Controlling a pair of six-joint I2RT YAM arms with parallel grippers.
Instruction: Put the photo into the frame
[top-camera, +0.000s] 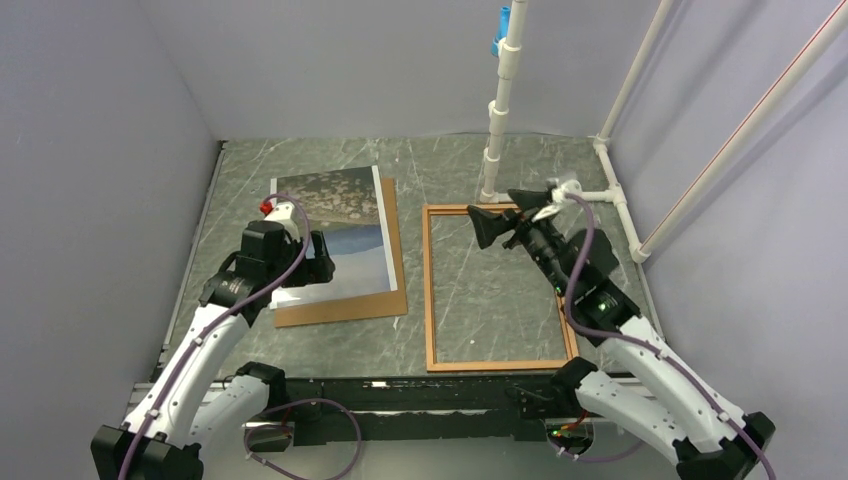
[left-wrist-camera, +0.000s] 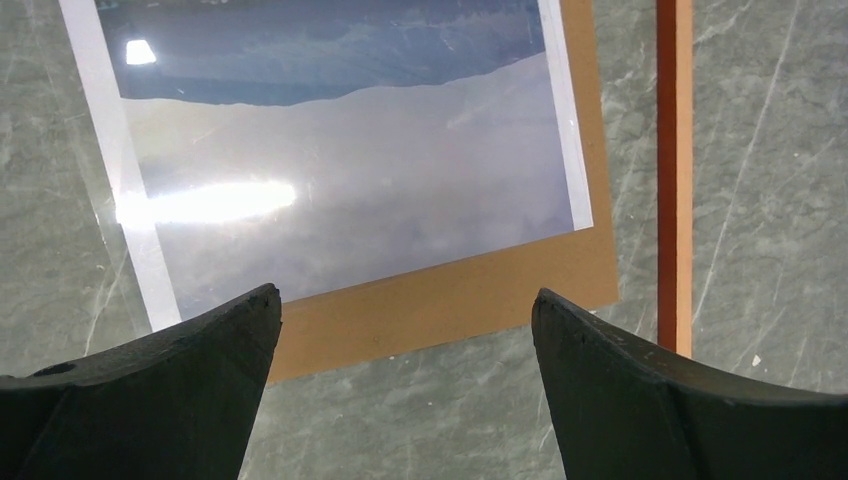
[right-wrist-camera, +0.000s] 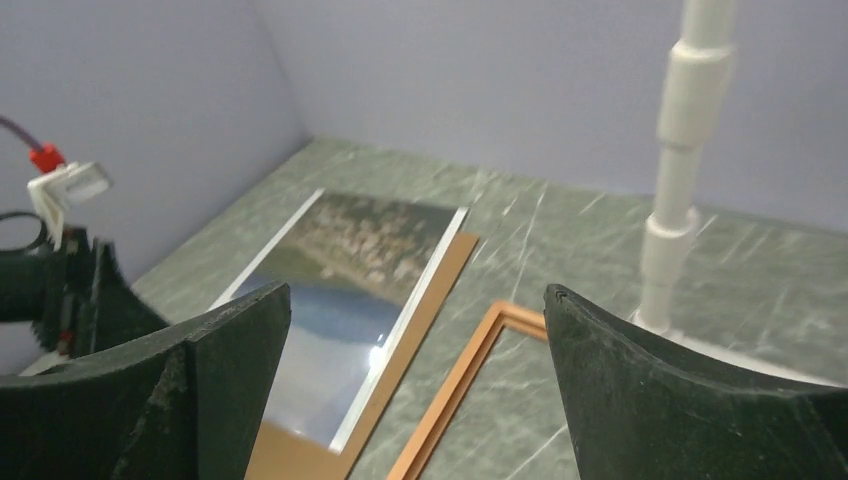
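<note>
The photo lies on a brown board, left of the frame — left fingers and right fingers both spread wide, gripping nothing.

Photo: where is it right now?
Top view, left half of the table: the photo lies face up on the brown backing board, just left of the empty frame, not in it.

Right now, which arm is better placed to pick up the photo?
Left. The left gripper hovers open right over the near edge of the photo, where it lies on the backing board. The right gripper, also open, hangs over the far end of the frame, off to the photo's side.
</note>
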